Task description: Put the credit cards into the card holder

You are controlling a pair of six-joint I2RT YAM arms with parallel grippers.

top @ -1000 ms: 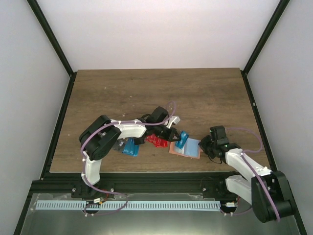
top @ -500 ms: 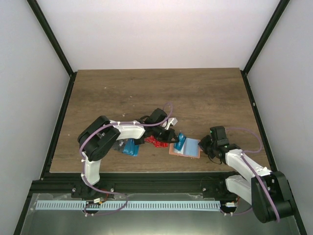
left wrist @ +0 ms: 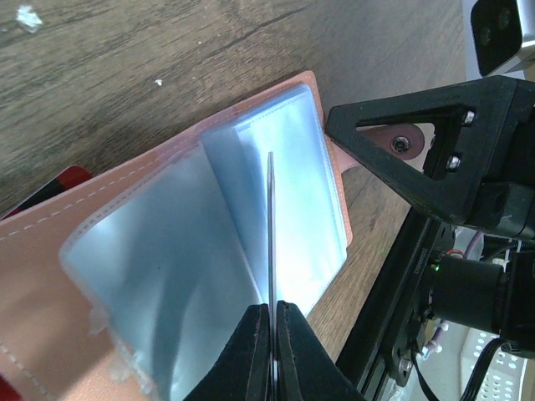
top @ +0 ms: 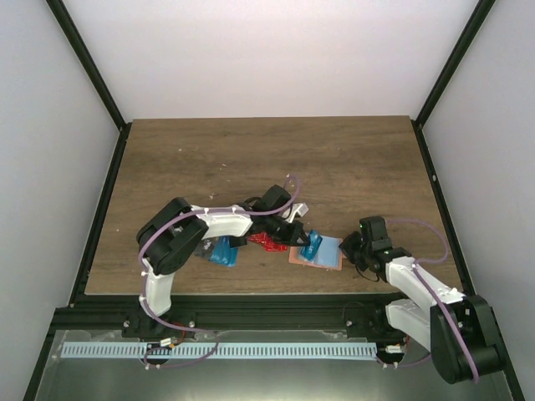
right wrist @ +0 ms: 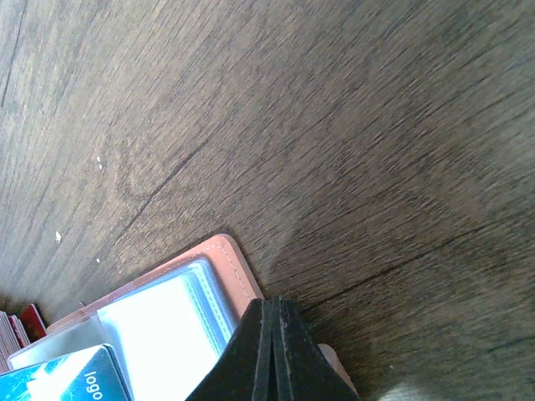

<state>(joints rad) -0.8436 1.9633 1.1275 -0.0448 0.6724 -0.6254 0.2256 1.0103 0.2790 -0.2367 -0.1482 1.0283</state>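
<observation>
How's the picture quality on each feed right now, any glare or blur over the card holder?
Left wrist: the clear sleeves of the card holder glare pale blue-white, and the credit card in the left gripper shows only as an edge-on line. Right wrist: one sleeve is blown out white, the right gripper a dark silhouette. Top external: even light, no glare, everything small.

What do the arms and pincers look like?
White links and black joints on left arm and right arm, with a purple cable looped along each. Black wedge-shaped fingers on left pincer and right pincer.
</observation>
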